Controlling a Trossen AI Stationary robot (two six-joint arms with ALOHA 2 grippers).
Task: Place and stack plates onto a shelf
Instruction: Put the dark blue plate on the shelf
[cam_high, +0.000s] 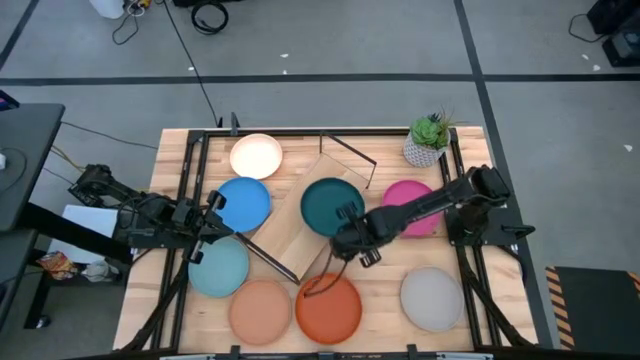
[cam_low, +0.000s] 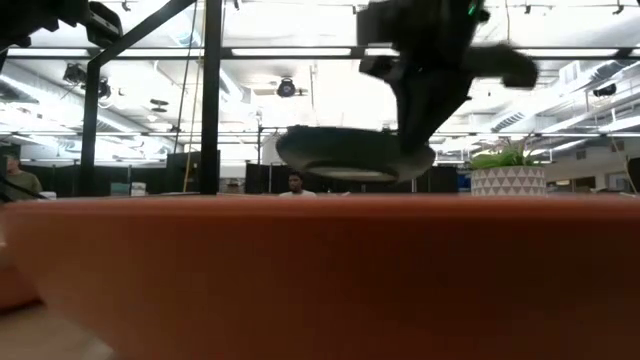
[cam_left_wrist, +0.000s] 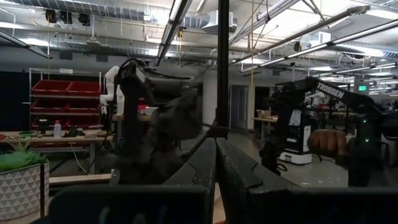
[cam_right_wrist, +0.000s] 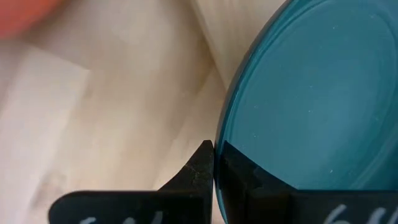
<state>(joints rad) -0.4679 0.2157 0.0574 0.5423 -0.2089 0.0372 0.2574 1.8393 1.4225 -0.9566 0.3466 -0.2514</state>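
High view: planked table (cam_high: 470, 335) is carrying the shelf (cam_high: 300, 235), sitting skewed in the middle, its black wire frames at the ends. Nothing is resting flat on its board yet, by my read.

Seven plates are lying around it: cream plate (cam_high: 256, 156) near the far edge, blue plate (cam_high: 243, 204) and light blue plate (cam_high: 218, 266) on the left side, peach plate (cam_high: 260, 308) and orange plate (cam_high: 328, 307) along the near edge, grey plate (cam_high: 432, 298) toward the near right corner, pink plate (cam_high: 410, 205) on the right, partly under the arm. Potted plant (cam_high: 428, 140) is standing at the far right corner.

Right gripper (cam_high: 349, 238) is pinching the teal plate (cam_high: 332, 205) by its rim, over the shelf's right half. Low view is showing the plate airborne and roughly level. Right wrist view is showing the fingers (cam_right_wrist: 196, 174) clamped on the rim edge only.

Left gripper (cam_high: 210, 228) is waiting between the blue and light blue plates, fingers looking pressed together.

Risks, as I'm judging them:
- Edge-only pinch is giving little hold; the plate could be pivoting or slipping during the lowering.
- Shelf is sitting at an angle; dropping off-centre could be leaving the plate hanging over the board's edge.
- Wire frame is close; clipping it could be shoving the shelf.
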